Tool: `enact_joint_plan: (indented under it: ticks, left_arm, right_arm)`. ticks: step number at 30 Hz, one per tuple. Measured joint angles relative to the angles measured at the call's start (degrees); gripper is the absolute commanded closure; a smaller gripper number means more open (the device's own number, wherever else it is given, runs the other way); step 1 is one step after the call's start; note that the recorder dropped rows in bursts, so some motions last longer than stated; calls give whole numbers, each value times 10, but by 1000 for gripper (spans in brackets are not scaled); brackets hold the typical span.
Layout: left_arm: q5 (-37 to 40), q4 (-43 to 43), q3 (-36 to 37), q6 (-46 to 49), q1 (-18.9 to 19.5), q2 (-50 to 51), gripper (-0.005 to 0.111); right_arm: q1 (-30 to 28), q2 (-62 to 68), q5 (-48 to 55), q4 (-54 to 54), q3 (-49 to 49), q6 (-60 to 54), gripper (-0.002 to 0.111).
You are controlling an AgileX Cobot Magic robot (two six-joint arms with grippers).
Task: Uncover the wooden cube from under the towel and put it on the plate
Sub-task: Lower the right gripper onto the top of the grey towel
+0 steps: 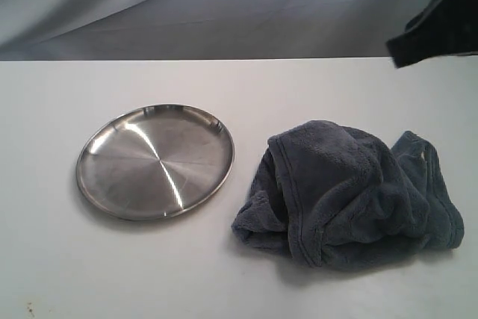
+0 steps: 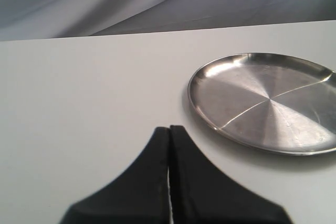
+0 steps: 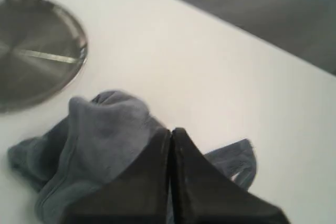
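Grey-blue towel (image 1: 347,192) lies bunched beside the bare steel plate (image 1: 154,162), its mound likely hiding the wooden cube, which doesn't show. Both left hand (image 2: 169,145) and right hand (image 3: 171,145) are closed, empty, the right poised above the towel.

The black left gripper (image 2: 169,128) holds its two tapered fingers pressed flat together, tips meeting, near the round shiny silver steel plate (image 2: 268,100). The black right gripper (image 3: 171,129) is likewise closed, farther from that plate. Its dark arm (image 1: 437,24) shows blurred, raised well beyond the plate.
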Motion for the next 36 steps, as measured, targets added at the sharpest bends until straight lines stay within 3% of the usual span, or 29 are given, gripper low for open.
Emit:
enact_joint_plan:
  ticks: [9,21,29,33,36]
  left_arm:
    - [0,0,0,0,0,0,107]
    - [0,0,0,0,0,0,107]
    - [0,0,0,0,0,0,107]
    - [0,0,0,0,0,0,107]
    - [0,0,0,0,0,0,107]
  right_arm:
    - [6,143,100,62,-27,-87,108]
    - [6,160,123,85,-27,-101,108]
    - [7,217,205,324,-27,-312,108]
    - [9,234,90,366,-27,-354,108]
    - [9,235,-45,315,-27,-298,108]
